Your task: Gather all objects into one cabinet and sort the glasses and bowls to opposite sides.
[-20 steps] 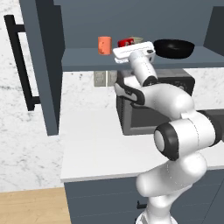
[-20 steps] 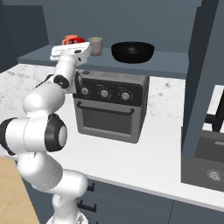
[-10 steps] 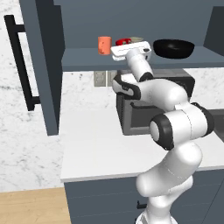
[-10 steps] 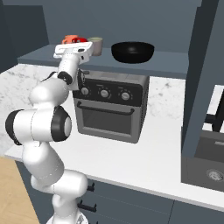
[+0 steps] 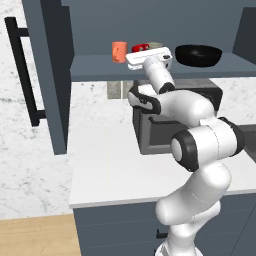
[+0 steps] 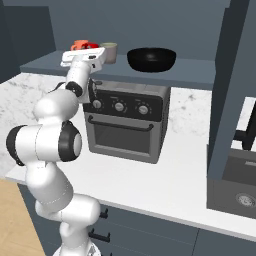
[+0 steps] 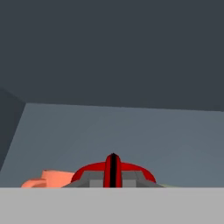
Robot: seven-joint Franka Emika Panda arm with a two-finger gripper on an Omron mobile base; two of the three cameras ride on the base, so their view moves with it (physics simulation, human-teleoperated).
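Observation:
The cabinet's shelf bears the objects. The orange glass stands at its left, and the speckled grey-beige glass is further right. A wide black bowl sits at the right end. My gripper reaches over the shelf and is shut on the handle of the red glass, just right of the orange glass. From the left base view the red glass peeks out above my white hand. Whether it rests on the shelf I cannot tell.
The cabinet door hangs open at the left, with its black bar handle. A toaster oven stands on the white counter under the shelf. At the right is a dark sink.
My elbow has swung up and inward. The hand has stayed at the shelf, still shut on the red glass.

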